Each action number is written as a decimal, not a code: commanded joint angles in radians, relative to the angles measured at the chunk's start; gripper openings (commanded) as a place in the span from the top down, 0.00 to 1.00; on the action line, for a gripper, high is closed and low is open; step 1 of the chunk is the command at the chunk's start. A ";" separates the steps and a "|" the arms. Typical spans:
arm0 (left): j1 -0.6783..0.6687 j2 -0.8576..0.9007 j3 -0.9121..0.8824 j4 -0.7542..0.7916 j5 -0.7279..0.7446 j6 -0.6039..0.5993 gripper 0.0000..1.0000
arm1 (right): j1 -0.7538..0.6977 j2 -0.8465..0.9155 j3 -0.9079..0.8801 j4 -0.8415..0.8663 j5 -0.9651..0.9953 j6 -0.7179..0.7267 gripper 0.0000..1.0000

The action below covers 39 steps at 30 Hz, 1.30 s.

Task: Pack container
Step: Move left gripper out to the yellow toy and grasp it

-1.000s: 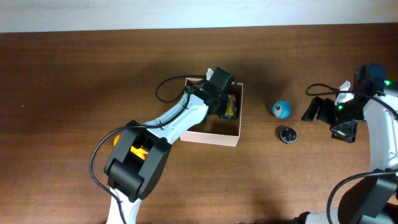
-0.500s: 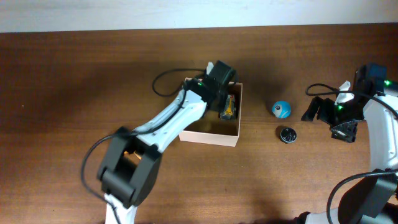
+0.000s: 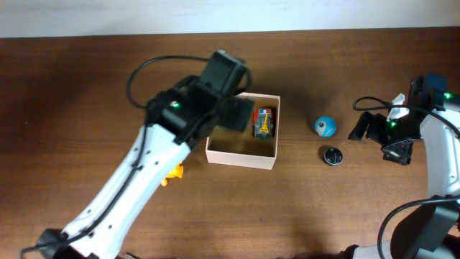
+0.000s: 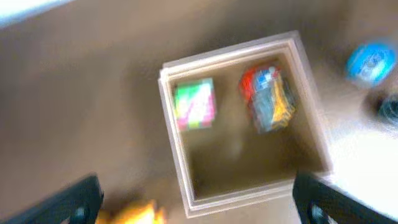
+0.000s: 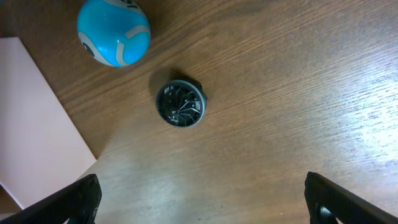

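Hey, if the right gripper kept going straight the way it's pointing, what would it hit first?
Probably bare table, just short of the small black disc, with the blue ball beyond it. The right gripper is open; depth is hard to judge.

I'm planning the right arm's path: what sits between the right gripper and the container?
A blue ball and a dark round disc lie between the right gripper and the container; overhead and right wrist views both show them.
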 commanded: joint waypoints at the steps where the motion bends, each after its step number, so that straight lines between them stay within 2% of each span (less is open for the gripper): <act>1: 0.051 0.000 -0.003 -0.124 -0.006 0.004 0.01 | -0.003 0.004 0.015 0.000 -0.005 -0.010 0.01; 5: 0.095 0.001 -0.007 -0.351 0.023 -0.111 0.01 | -0.003 0.004 0.015 0.000 -0.005 -0.010 0.01; 9: 0.109 0.001 -0.057 -0.380 0.014 -0.150 0.01 | -0.003 0.004 0.015 0.000 -0.005 -0.010 0.01; 15: 0.121 0.001 -0.302 -0.185 0.012 -0.190 0.01 | -0.003 0.004 0.015 0.000 -0.005 -0.010 0.01; 20: 0.209 0.001 -0.525 -0.021 0.014 -0.252 0.00 | -0.003 0.004 0.015 0.000 -0.005 -0.010 0.01; 24: 0.278 0.001 -0.621 0.103 0.015 -0.206 0.00 | -0.003 0.004 0.015 0.000 -0.005 -0.010 0.01; 30: 0.299 0.002 -0.716 0.236 0.015 -0.153 0.00 | -0.003 0.004 0.015 0.000 -0.005 -0.010 0.01; 32: 0.299 0.002 -0.755 0.288 0.015 -0.153 0.05 | -0.003 0.004 0.015 0.000 -0.005 -0.010 0.01; 34: 0.299 0.002 -0.789 0.324 0.016 -0.158 0.17 | -0.003 0.004 0.015 0.000 -0.005 -0.010 0.01; 39: 0.299 -0.003 -0.792 0.328 0.018 -0.158 0.66 | -0.003 0.004 0.015 0.000 -0.005 -0.010 0.01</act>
